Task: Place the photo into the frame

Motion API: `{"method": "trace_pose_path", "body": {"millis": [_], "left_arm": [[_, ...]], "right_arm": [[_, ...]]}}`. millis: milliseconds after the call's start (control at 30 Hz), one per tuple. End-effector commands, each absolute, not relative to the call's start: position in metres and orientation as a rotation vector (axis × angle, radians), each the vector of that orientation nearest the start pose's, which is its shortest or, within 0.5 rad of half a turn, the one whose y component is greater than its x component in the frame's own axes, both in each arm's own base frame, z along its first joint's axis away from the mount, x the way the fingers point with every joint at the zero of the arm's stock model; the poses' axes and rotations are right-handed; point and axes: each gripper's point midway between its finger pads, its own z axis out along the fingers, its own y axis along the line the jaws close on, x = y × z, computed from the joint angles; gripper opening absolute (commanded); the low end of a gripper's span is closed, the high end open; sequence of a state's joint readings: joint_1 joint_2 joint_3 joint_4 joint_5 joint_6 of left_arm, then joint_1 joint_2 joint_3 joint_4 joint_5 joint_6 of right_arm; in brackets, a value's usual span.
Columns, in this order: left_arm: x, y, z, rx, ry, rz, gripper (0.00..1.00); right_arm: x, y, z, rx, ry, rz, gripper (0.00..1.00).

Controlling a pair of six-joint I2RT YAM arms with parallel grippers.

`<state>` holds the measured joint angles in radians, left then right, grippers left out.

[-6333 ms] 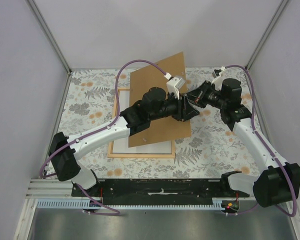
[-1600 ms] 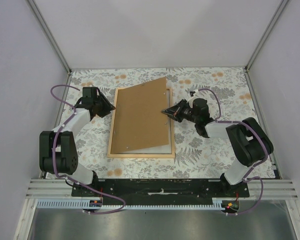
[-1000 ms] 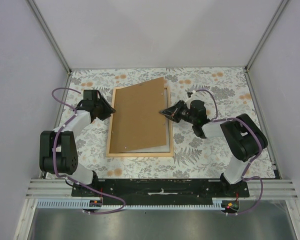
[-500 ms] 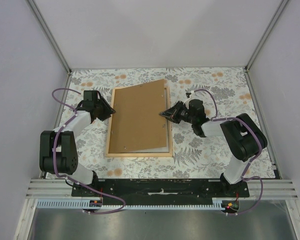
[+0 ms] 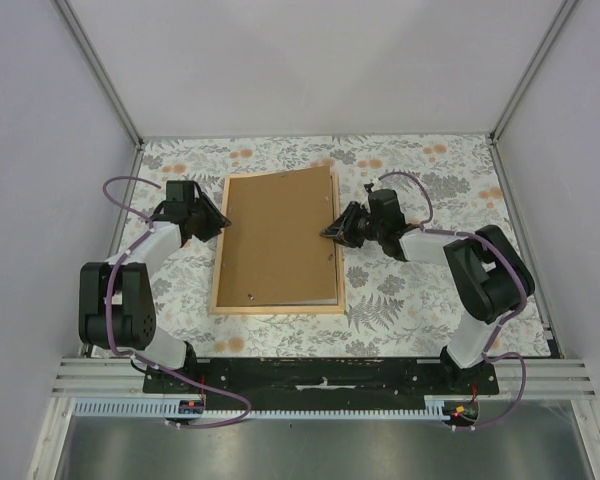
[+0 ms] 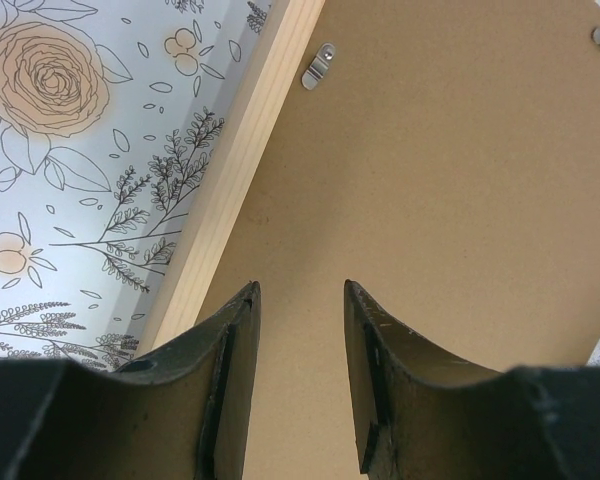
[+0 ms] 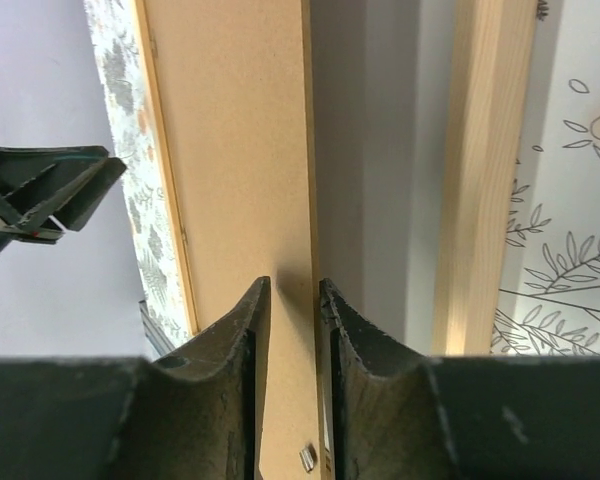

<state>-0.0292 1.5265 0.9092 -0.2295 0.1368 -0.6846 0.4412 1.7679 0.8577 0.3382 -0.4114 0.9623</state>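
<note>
Pale wood came first on the left: the near rail of the frame (image 6: 242, 170), which lay flat on the flowered cloth (image 6: 70, 180) in the middle of the table. Just above that rail the left gripper (image 6: 300, 290) hung with its jaws spread and nothing between them, its tips over the brown backing board (image 5: 280, 240). The board lay within the frame, a little askew, with a small metal clip (image 6: 320, 65) on it next to the rail. Further right, between the board's edge and the frame's right rail, we saw a pale strip that we took for the white back of the photo (image 7: 390, 150). If so, the photo lay face down in the frame, nearly all of it hidden under the board. At that edge the right gripper (image 7: 292, 285) had its jaws only a narrow way apart, and we saw nothing clamped between them. We judged the photo light, limp and easy to crease, so any hold belonged on a free edge or corner, and gently. The board looked stiff and light, best pinched at its rim, and the thin frame seemed likely to slide on the cloth.
</note>
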Motion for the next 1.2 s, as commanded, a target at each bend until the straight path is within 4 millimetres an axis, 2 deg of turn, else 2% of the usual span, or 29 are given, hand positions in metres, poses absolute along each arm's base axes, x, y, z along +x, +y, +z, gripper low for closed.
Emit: {"method": "trace_pose_path", "body": {"millis": [0, 533, 733, 1000, 1167], "left_arm": [[0.385, -0.063, 0.099, -0.728, 2.292, -0.531, 0.45], [0.386, -0.068, 0.102, -0.718, 2.294, -0.564, 0.45], [0.380, -0.097, 0.096, -0.621, 2.346, -0.616, 0.45], [0.360, -0.159, 0.076, -0.461, 2.436, -0.667, 0.45], [0.349, -0.191, 0.057, -0.397, 2.492, -0.681, 0.45]], "right_arm": [[0.366, 0.275, 0.101, 0.274, 2.316, 1.121, 0.33], [0.363, 0.234, 0.102, 0.263, 2.413, 0.867, 0.43], [0.351, 0.228, 0.090, 0.202, 2.504, 0.694, 0.45], [0.335, 0.238, 0.062, 0.132, 2.594, 0.577, 0.50], [0.330, 0.241, 0.052, 0.113, 2.623, 0.527, 0.50]]}}
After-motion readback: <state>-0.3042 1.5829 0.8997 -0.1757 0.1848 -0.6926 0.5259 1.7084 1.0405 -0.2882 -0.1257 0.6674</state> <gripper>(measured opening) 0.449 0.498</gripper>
